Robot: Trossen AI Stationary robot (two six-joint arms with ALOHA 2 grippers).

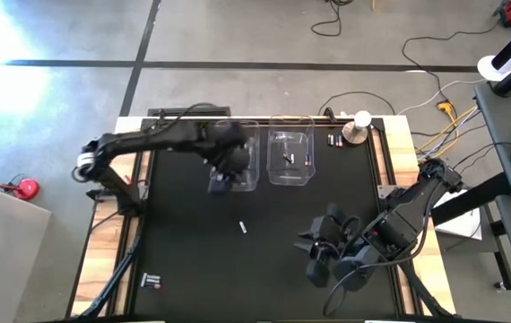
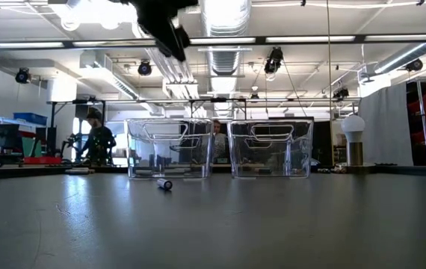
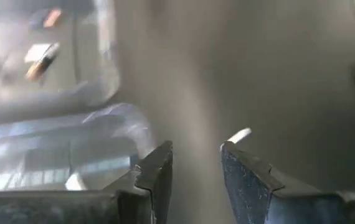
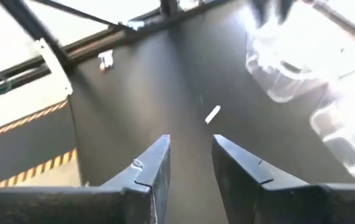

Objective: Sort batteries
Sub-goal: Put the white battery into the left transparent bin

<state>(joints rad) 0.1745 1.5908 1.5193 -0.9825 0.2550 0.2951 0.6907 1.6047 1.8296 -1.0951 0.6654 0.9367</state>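
Observation:
One white battery (image 1: pixel 243 227) lies alone on the black mat, also in the low view (image 2: pixel 164 184). Two clear bins stand at the far side: the left bin (image 1: pixel 242 152) and the right bin (image 1: pixel 291 157), which holds a few batteries (image 1: pixel 290 159). My left gripper (image 1: pixel 220 184) hangs open above the left bin's near end with nothing between its fingers (image 3: pixel 156 165). My right gripper (image 1: pixel 307 242) hovers open above the near right of the mat, pointing toward the lone battery (image 4: pixel 212 114).
A few batteries (image 1: pixel 151 282) lie at the mat's near left corner, and others (image 1: pixel 333 140) at the far right beside a small lamp-like stand (image 1: pixel 360 126). Wooden borders frame the mat. People stand in the room beyond the bins.

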